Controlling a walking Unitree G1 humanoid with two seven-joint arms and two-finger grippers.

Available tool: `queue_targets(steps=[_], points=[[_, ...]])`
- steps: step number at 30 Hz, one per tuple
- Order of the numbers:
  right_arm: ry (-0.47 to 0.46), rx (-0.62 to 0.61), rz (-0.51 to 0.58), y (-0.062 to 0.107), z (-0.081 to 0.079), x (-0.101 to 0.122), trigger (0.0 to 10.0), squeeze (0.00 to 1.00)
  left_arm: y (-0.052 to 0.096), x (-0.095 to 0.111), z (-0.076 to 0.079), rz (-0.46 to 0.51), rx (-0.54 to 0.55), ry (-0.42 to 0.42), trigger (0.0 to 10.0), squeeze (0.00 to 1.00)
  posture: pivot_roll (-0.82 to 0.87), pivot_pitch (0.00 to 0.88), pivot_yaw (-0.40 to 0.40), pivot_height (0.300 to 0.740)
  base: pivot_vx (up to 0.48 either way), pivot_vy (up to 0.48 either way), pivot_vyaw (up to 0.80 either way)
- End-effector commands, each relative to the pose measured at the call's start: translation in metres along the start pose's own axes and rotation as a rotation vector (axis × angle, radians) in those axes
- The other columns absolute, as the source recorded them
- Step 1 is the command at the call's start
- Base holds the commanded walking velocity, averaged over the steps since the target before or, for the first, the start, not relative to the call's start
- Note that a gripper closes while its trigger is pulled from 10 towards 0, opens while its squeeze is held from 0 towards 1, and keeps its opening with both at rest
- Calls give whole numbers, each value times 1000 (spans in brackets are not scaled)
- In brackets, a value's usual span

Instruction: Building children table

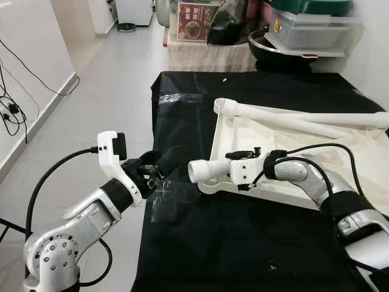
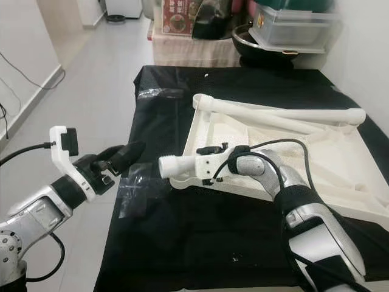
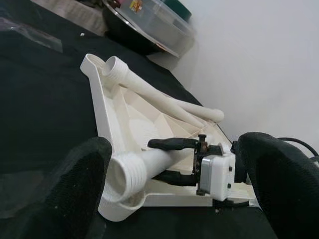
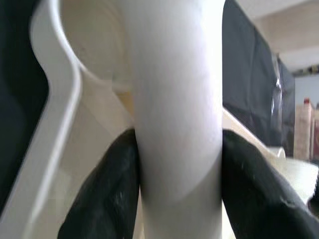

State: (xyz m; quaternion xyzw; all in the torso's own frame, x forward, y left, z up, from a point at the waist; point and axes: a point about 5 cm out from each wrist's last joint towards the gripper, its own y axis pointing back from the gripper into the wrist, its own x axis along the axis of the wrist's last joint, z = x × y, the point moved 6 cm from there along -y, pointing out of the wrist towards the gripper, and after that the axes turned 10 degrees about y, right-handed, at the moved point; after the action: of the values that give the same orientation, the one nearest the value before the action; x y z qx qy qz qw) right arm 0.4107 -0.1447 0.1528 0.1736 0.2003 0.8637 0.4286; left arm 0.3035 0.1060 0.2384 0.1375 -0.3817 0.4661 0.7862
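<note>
While your right gripper point(image 1: 243, 159) has its jaws closed tight on a white table leg point(image 1: 209, 170), that leg lies level over the near left corner of the upturned white tabletop point(image 2: 340, 159), threaded end pointing toward your left arm. Your left gripper point(image 2: 121, 157) hovers at the left edge of the worktop point(image 1: 243, 243), jaws spread wide and holding nothing, facing the leg's end. Two more white legs point(image 1: 304, 118) lie across the tabletop's far side. A black cloth covers the worktop, with a patch of clear tape point(image 2: 135, 191) near your left gripper. Pale floor tiles point(image 1: 103, 91) run along the left; a clear storage bin point(image 1: 310, 30) and dark bowl point(image 1: 273, 52) sit beyond
</note>
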Motion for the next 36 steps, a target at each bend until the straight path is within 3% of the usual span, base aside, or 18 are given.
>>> queue_targets(steps=[1, 2, 3, 4, 5, 6, 9, 13, 18, 24, 25, 27, 28, 29, 31, 33, 34, 36], points=[[-28, 45, -17, -1, -12, -5, 10000, 0, 2, -2, 3, -20, -1, -23, 10000, 0, 19, 154, -50, 740, 0, 0, 0], [-35, 47, -21, 0, -13, -6, 10000, 43, 2, -2, 3, -19, 1, -26, 10000, 0, 19, 154, -50, 740, 0, 0, 0], [-40, 48, -25, 0, -13, -7, 10000, 239, 2, -2, 3, -18, 2, -29, 10000, 0, 18, 153, -50, 740, 0, 0, 0], [-40, 48, -25, 0, -13, -7, 10000, 239, 2, -2, 3, -18, 2, -29, 10000, 0, 18, 153, -50, 740, 0, 0, 0], [-42, 48, -28, 1, -13, -8, 10000, 384, 2, -1, 3, -18, 2, -31, 10000, 0, 18, 153, -50, 740, 0, 0, 0], [-55, 47, -30, 2, -12, -10, 10000, 694, 1, -1, 3, -19, 1, -35, 10000, 0, 15, 147, -47, 740, 0, 0, 0], [-70, 46, -25, 4, -12, -11, 10000, 714, 1, -2, 3, -21, -1, -38, 10000, 0, 15, 144, -44, 740, 0, 0, 0], [-101, 29, -13, 7, -8, -11, 10000, 710, 0, -2, 4, -24, -5, -44, 10000, 0, 15, 141, -43, 740, 0, 0, 0], [-213, -33, 52, 18, 6, -9, 10000, 690, -2, 2, 6, -25, -20, -59, 10000, 0, 17, 130, -36, 740, 0, 0, 0], [-321, -85, 135, 40, 26, -7, 10000, 659, -2, 6, 9, -32, -41, -70, 10000, 0, 21, 119, -26, 740, 0, 0, 0], [-336, -86, 144, 47, 29, -9, 10000, 565, -1, 6, 11, -45, -57, -81, 10000, 0, 22, 115, -23, 740, 0, 0, 0], [-352, -83, 152, 54, 31, -10, 10000, 533, -1, 6, 13, -62, -74, -91, 10000, 0, 23, 113, -21, 740, 0, 0, 0], [-366, -73, 158, 59, 32, -11, 10000, 302, 0, 5, 15, -81, -90, -107, 10000, 0, 23, 112, -19, 740, 0, 0, 0], [-375, -52, 159, 71, 32, -14, 10000, 0, 0, 7, 21, -115, -127, -156, 10000, 0, 23, 109, -17, 740, 0, 0, 0], [-379, -36, 160, 78, 31, -15, 10000, 0, 0, 8, 24, -138, -151, -190, 10000, 0, 24, 109, -16, 740, 0, 0, 0], [-393, -72, 149, 90, 38, -18, 10000, 0, -4, 15, 35, -195, -220, -316, 10000, 0, 16, 110, -4, 740, 0, 0, 0], [-393, -72, 149, 90, 38, -18, 10000, 0, -4, 15, 35, -195, -220, -316, 10000, 0, 16, 110, -4, 740, 0, 0, 0], [-405, -107, 148, 95, 42, -19, 10000, 0, -9, 21, 41, -220, -258, -428, 10000, 0, 10, 112, 5, 740, 0, 0, 0]])
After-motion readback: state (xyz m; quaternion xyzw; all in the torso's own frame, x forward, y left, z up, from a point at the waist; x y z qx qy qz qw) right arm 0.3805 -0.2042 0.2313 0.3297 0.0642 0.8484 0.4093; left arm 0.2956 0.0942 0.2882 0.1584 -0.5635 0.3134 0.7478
